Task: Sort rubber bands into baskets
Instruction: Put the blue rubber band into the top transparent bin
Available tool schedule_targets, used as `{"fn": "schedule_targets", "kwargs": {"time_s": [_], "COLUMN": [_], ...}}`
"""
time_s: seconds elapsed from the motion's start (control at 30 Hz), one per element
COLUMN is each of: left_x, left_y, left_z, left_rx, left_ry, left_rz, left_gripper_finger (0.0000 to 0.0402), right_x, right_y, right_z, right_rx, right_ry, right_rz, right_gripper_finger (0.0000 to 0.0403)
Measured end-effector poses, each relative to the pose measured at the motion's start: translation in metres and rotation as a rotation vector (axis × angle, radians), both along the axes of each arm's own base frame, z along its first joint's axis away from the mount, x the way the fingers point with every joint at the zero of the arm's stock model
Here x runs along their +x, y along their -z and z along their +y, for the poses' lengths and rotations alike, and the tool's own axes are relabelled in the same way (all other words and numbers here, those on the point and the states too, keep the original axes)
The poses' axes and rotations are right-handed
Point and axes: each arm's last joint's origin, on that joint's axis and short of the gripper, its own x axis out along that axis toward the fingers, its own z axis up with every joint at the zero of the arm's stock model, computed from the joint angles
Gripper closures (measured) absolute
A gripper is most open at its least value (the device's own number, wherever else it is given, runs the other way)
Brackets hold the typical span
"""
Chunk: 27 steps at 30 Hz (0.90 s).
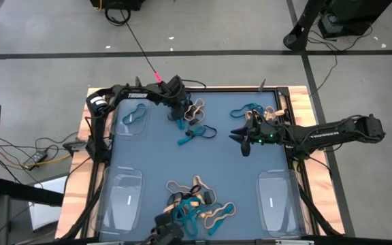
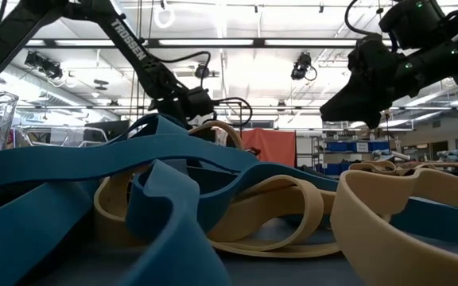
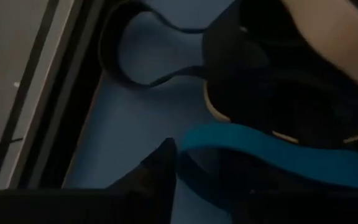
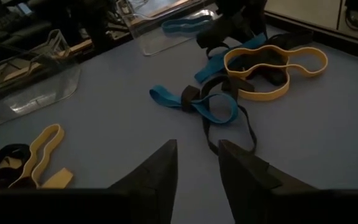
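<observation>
The left tool (image 1: 184,113) sat low over a teal rubber band (image 3: 278,149), grip unclear; the right tool (image 4: 197,165) hovered, fingers narrowly apart and empty.

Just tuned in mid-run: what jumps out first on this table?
Tangles of teal, tan and black rubber bands litter the blue mat, the biggest heap at the near edge. The left gripper is down in a far clump of bands beside the far-left basket, which holds a teal band. The right gripper hovers mid-table with nothing between its fingers.
</observation>
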Motion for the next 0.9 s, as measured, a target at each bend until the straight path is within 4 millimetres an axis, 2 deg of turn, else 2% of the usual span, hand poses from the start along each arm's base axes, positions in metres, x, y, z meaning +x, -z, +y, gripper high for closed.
{"fn": "schedule_targets", "kwargs": {"time_s": [0.2,0.37,0.53,0.77,0.9], "left_x": [0.001,0.005,-0.002,-0.029,-0.052], "left_y": [-0.012,-0.035,-0.065,-0.117,-0.145], "left_z": [0.002,0.003,-0.008,-0.027,-0.044], "left_rx": [-0.026,-0.067,-0.067,-0.035,-0.042], "left_ry": [-0.051,-0.095,-0.093,-0.171,-0.194], "left_rz": [0.017,0.037,0.032,0.009,0.025], "left_gripper_finger": [0.039,0.0386,0.0392,0.0393,0.0393], "right_x": [0.0,0.0,0.0,-0.001,-0.001], "right_y": [0.0,0.0,0.002,0.004,0.004], "right_z": [0.001,0.003,0.006,0.011,0.012], "right_rx": [-0.004,-0.004,0.005,0.01,0.012], "right_ry": [-0.004,-0.016,-0.031,-0.025,-0.035], "right_rz": [0.001,0.001,0.027,0.047,0.048], "right_gripper_finger": [0.0285,0.0292,0.0297,0.0298,0.0298]}}
